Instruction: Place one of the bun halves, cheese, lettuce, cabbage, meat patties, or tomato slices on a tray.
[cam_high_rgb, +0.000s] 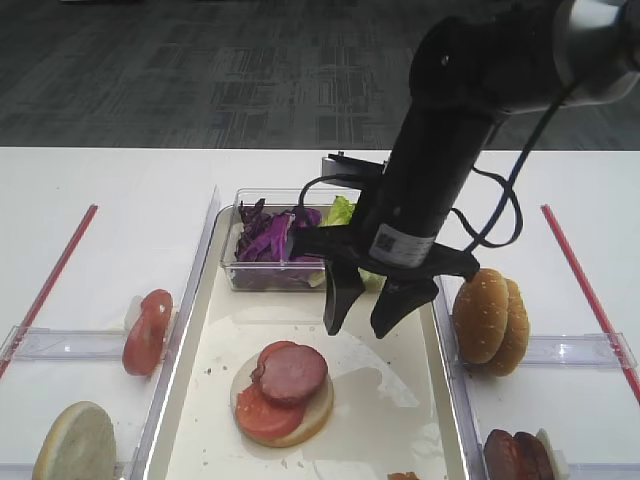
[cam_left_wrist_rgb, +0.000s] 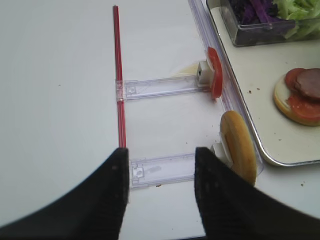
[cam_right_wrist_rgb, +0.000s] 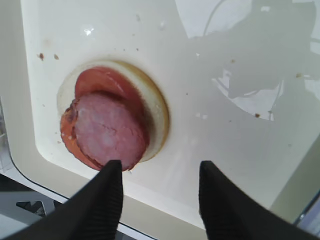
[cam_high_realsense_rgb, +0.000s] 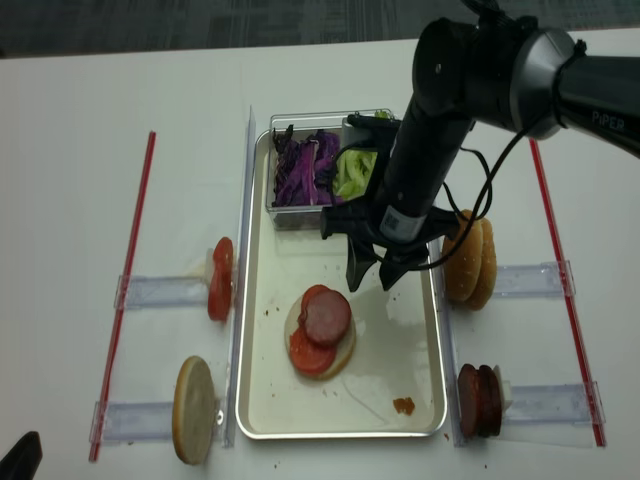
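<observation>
Exterior high shows us the right gripper (cam_high_rgb: 363, 312) hovering with jaws apart and empty over the tray (cam_high_rgb: 400, 420). We see the left gripper (cam_left_wrist_rgb: 159, 167) also parted, holding nothing, beside a bun half (cam_left_wrist_rgb: 239, 146).

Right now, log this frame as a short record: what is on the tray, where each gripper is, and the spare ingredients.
tray: holds a stack and a clear box
stack: bun half at the bottom, tomato slices on it, meat patty on top
clear box: purple cabbage and green lettuce
right gripper: open, empty, above the tray, beyond the stack
left gripper: open, empty, over the table left of the tray
spares left of the tray: tomato slices, bun half
spares right of the tray: bun halves, meat patties
</observation>
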